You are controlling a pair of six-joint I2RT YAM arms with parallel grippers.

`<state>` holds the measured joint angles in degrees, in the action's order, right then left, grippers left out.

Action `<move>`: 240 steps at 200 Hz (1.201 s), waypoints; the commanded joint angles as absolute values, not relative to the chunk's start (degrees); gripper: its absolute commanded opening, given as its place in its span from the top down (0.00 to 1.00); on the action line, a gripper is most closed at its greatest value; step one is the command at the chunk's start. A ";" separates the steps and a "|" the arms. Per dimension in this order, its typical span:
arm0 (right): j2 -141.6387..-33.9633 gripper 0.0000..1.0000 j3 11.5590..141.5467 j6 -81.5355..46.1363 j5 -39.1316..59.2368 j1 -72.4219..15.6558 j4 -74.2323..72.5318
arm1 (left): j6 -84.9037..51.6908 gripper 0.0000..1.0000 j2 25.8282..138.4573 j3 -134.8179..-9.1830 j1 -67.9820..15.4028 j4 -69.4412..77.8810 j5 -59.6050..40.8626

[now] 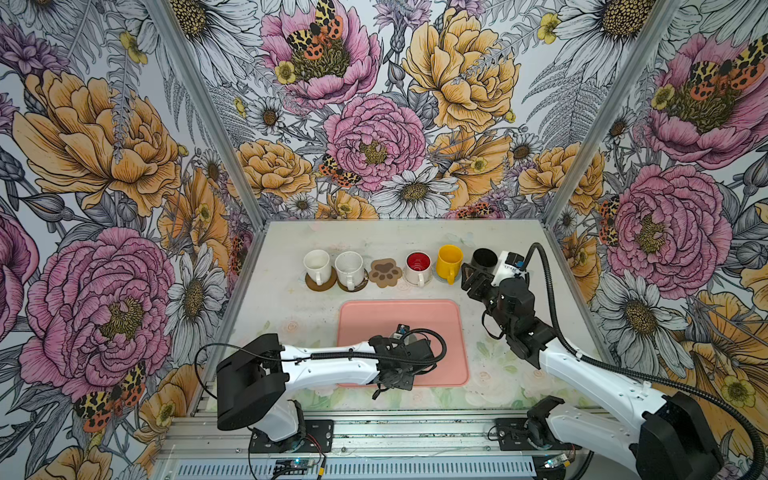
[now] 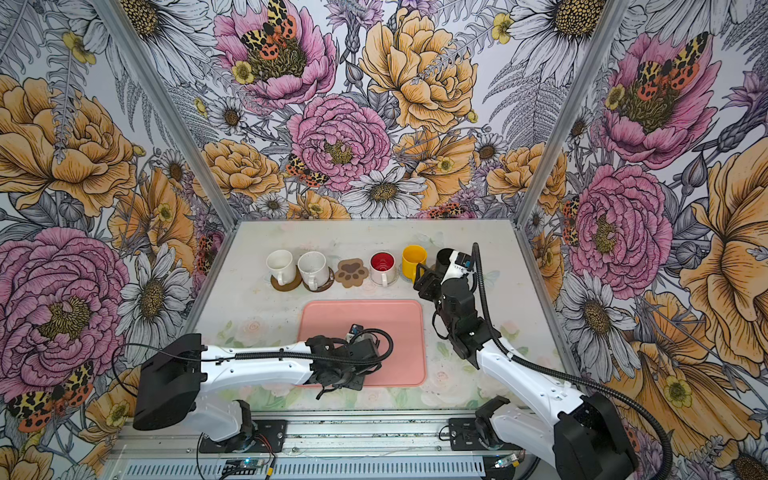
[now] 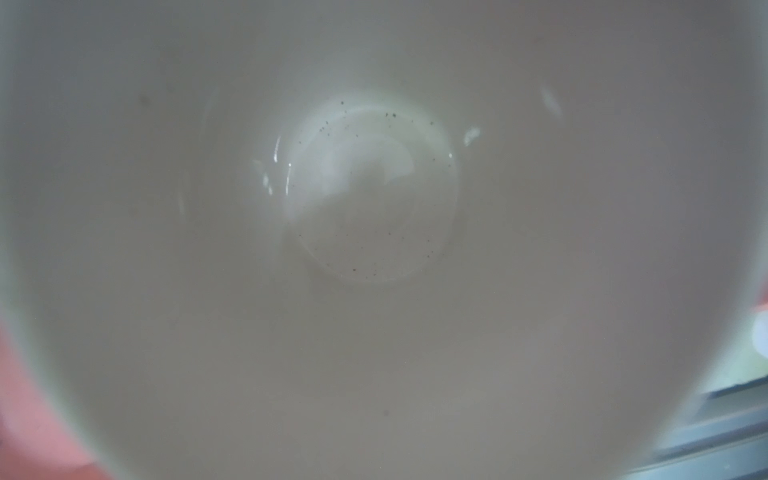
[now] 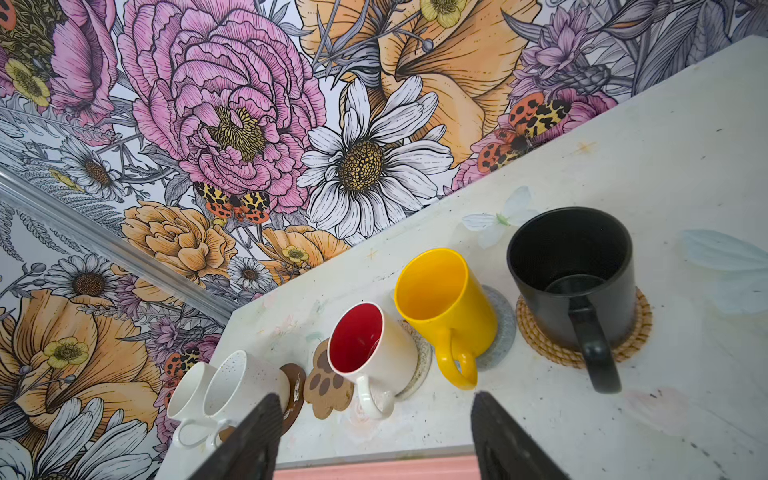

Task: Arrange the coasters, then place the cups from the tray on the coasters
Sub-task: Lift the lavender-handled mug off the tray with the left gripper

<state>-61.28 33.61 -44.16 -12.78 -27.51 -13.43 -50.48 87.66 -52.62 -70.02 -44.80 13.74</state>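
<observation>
Glazed white fills the left wrist view: the glossy, faintly flecked inside of the last mug point(image 3: 374, 199), with salmon at its edge. So it sits on or just above the matte tray point(image 1: 415, 316), under the left gripper point(image 1: 411, 347), whose jaws I cannot see. Slick ceramic could slip from a thin rim pinch. Its goal, the flat lobed paw coaster point(image 1: 385, 272), lies in a tight slot between the speckled mug point(image 1: 349, 268) and the red-lined mug point(image 1: 417, 266), so a wide swing would knock them. The right gripper point(image 4: 376, 415) hangs spread and empty.

Five mugs point(image 1: 317, 266) on coasters point(image 1: 320, 283), paw coaster point(image 1: 385, 273) uncovered
</observation>
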 commanded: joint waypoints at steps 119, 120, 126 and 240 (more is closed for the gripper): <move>-62.49 0.27 35.77 -45.33 -11.38 -27.02 -13.36 | -49.04 0.73 90.33 -55.90 -70.84 -44.37 19.02; -62.49 0.27 35.77 -45.34 -11.40 -27.04 -13.36 | -49.04 0.73 90.34 -55.90 -70.84 -44.33 19.00; -62.57 0.26 35.82 -45.33 -11.34 -27.03 -13.30 | -49.06 0.73 90.50 -55.90 -70.84 -44.39 18.92; -62.40 0.27 35.61 -45.46 -10.99 -26.74 -13.29 | -49.82 1.00 90.08 -55.29 -70.82 -44.46 20.40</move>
